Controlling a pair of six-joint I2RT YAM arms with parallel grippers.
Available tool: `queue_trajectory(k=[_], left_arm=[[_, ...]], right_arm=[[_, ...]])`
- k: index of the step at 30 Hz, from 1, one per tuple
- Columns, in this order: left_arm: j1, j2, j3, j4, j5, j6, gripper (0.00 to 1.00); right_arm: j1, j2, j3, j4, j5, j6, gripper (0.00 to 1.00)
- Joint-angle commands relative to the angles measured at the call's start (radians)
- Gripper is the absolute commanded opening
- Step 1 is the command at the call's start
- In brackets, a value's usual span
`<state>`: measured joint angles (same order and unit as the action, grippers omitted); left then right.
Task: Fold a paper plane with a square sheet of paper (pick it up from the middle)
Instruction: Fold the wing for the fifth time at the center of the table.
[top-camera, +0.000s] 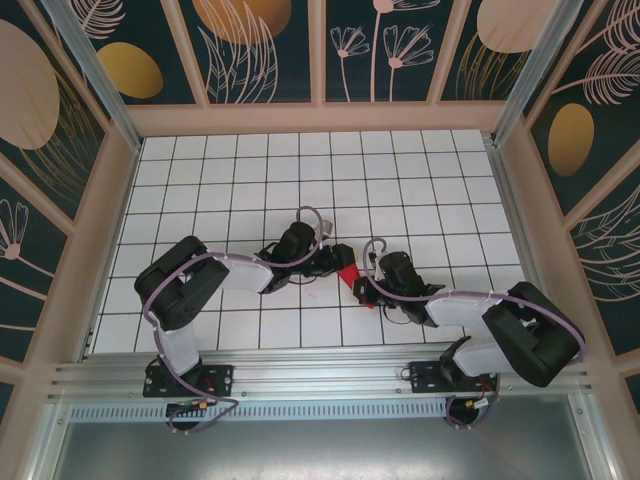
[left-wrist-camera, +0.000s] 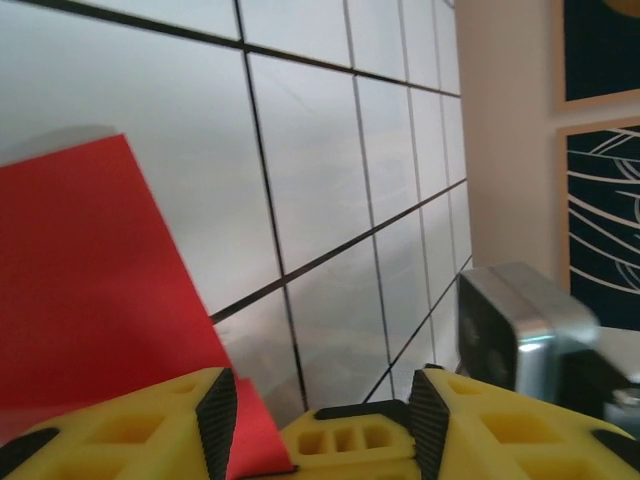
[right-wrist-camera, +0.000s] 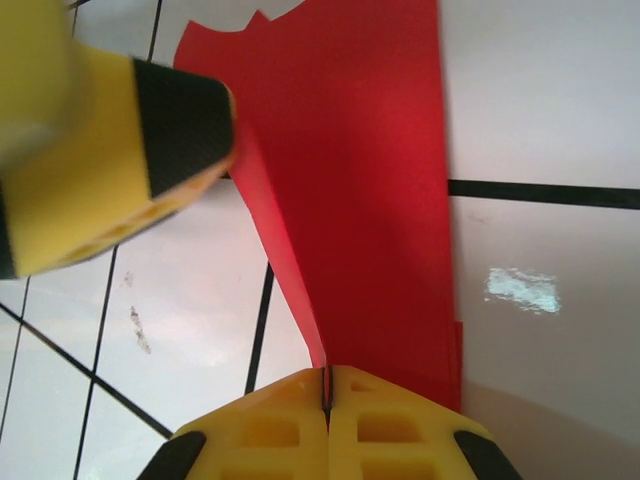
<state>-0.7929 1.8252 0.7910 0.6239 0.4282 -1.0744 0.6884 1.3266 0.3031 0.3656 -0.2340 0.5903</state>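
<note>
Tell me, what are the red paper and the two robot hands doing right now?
red paper, folded into layers, one flap standing up.
left gripper, open, one finger at the paper's edge.
right gripper, shut, pinching the paper's near end.

1 sheet of red paper (top-camera: 349, 276) sits between the 2 pincers, the left gripper (top-camera: 336, 256) and the right gripper (top-camera: 363, 290). There are 2 arms (top-camera: 200, 275), 1 pincer on each, and each pincer has 2 yellow fingers (right-wrist-camera: 270, 430). 1 white tiled table (top-camera: 430, 180) lies under both pincers.
</note>
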Motion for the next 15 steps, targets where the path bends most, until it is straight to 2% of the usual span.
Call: queue_trajectory(k=[1,15], left_arm=[[-0.004,-0.073,-0.035,0.000,-0.034,0.028,0.52],[-0.004,-0.163,-0.115,0.004,-0.095,0.029,0.52]], right_arm=[[-0.007,-0.029,-0.007,0.018,-0.045,0.026,0.04],[-0.012,0.006,-0.039,0.070,-0.028,0.058,0.04]])
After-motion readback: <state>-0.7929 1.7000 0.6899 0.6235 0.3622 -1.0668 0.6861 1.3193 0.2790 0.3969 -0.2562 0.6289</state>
